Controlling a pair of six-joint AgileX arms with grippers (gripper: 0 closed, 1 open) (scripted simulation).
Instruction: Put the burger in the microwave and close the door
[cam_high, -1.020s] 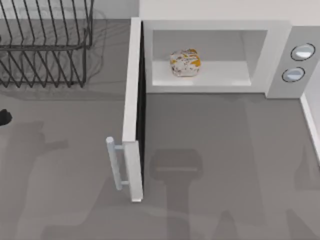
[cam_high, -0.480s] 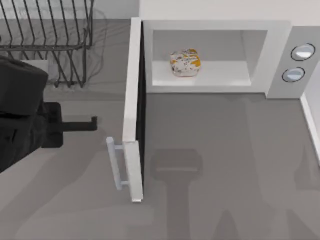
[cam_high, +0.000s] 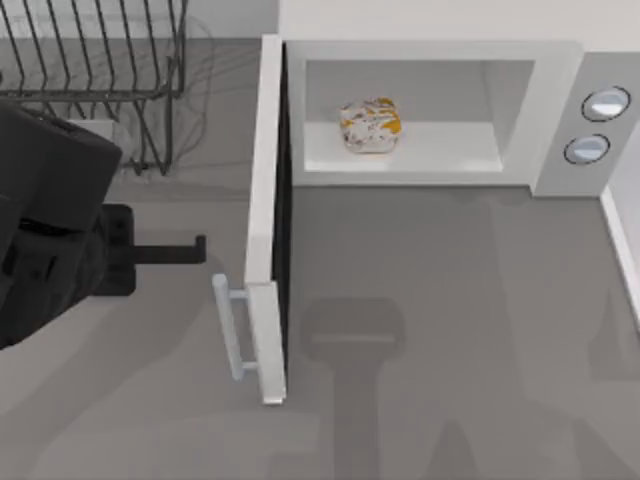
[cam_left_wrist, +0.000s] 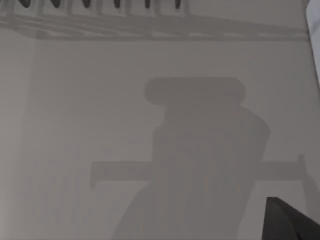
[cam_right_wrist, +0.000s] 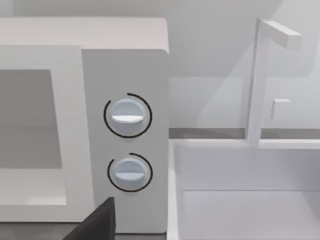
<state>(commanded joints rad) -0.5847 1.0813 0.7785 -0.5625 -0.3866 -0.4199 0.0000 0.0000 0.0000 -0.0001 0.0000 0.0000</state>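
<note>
White and boxy, the microwave stands at about one o'clock on the grey worktop, and the burger already sits inside its pale cavity, near the cavity's nine o'clock side. The door is swung fully open, edge-on in the top view, reaching toward six o'clock with its pale bar handle facing nine o'clock. My left claw hovers at nine o'clock, just beside the door's outer face, near the black wire dish rack; it seems to hold nothing, but whether its fingers are parted I cannot tell from this thin dark profile. By my judgement the door is a stiff, light, hinged panel that should swing freely: a flat push on its outer face close to the handle end would give the best leverage, with no grip needed. The smooth surface could let a fingertip slide. The right wrist view looks at the two round dials; no brand, label or readable writing shows anywhere on the appliance.
</note>
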